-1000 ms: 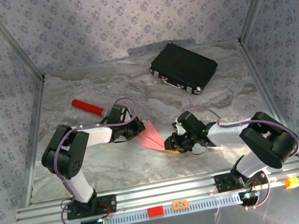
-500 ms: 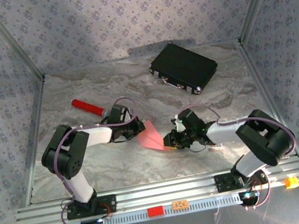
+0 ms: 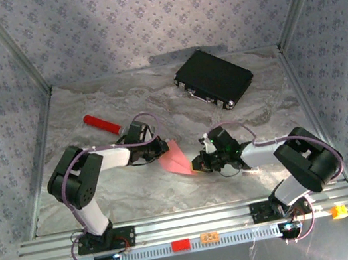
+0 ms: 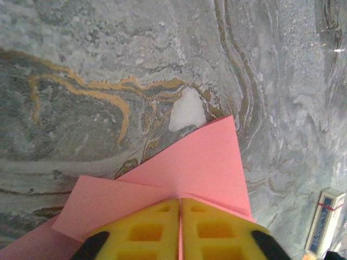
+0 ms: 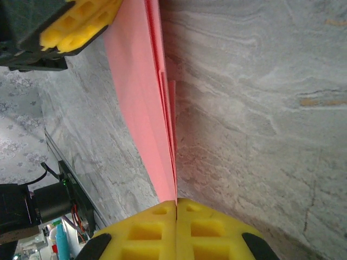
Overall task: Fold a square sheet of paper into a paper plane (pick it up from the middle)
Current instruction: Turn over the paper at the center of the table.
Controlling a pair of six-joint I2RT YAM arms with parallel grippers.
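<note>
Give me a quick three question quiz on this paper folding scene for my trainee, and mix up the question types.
1. True or false: the left gripper and the right gripper are both shut on the pink paper.
2. What lies at the table's far right? A, a blue mug; B, the black case; C, scissors.
3. Fill in: the gripper pads are coloured ____.
Key: 1 true; 2 B; 3 yellow.

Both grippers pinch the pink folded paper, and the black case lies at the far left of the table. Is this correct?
Not quite: the top external view shows the black case at the far right of the table. The left gripper and right gripper do both pinch the pink folded paper.
</note>
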